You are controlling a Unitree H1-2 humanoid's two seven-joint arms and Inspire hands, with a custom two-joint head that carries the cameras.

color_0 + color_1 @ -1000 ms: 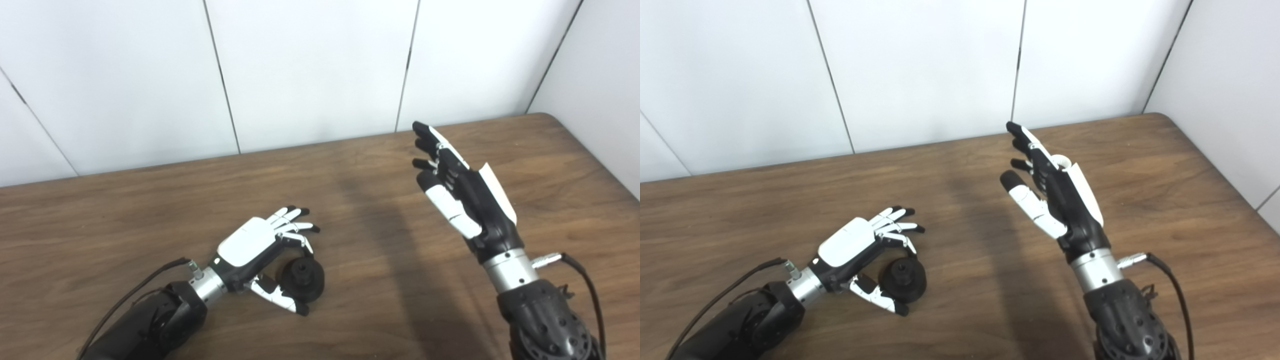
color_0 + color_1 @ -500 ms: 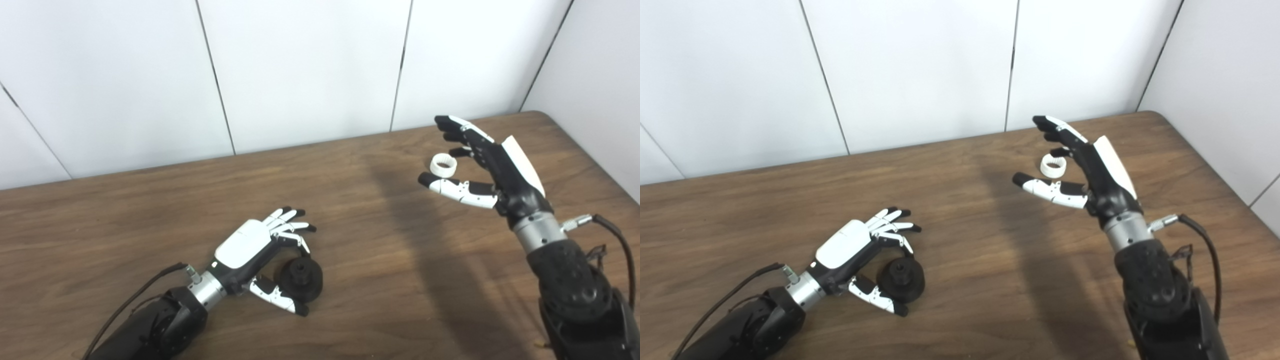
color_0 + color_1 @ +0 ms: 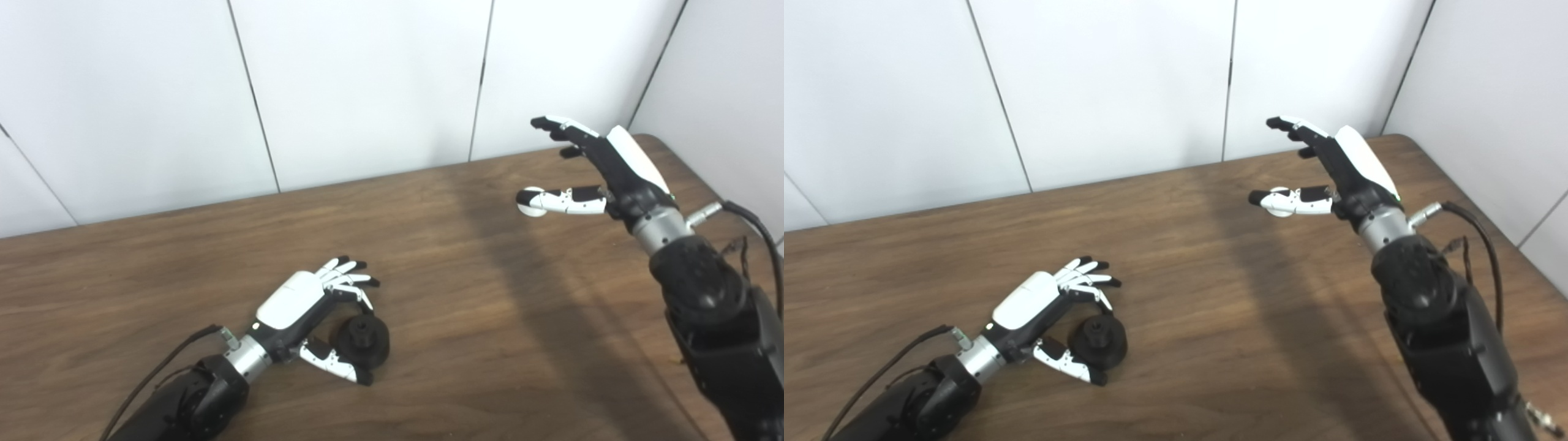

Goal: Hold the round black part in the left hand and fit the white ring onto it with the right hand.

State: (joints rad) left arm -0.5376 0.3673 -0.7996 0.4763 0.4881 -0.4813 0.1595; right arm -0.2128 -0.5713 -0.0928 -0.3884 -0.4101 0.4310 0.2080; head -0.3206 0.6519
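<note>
I have the right hand (image 3: 603, 168) raised over the far right part of the table (image 3: 184, 263), fingers spread wide and holding nothing. The white ring (image 3: 530, 210) lies on the wood well below the tip of the thumb; most of it is hidden behind that thumb, but they do not touch. My worry is that when I come down and close here, the thumb clips the ring's rim instead of meeting it squarely against a finger, and a small light hoop like that would likely skid or roll toward the back edge.

The left hand (image 3: 1038, 312) rests low on the near left, fingers loosely curled and apart, thumb stretched along the near side of the round black part (image 3: 1100, 342). The part sits on the wood between thumb and fingers, cupped rather than gripped, as far as I can see. If I lift without closing first, I judge it slips out.

The two hands are well apart. The brown wood-grain top looks smooth. White wall panels (image 3: 361, 79) stand directly behind and to the right.
</note>
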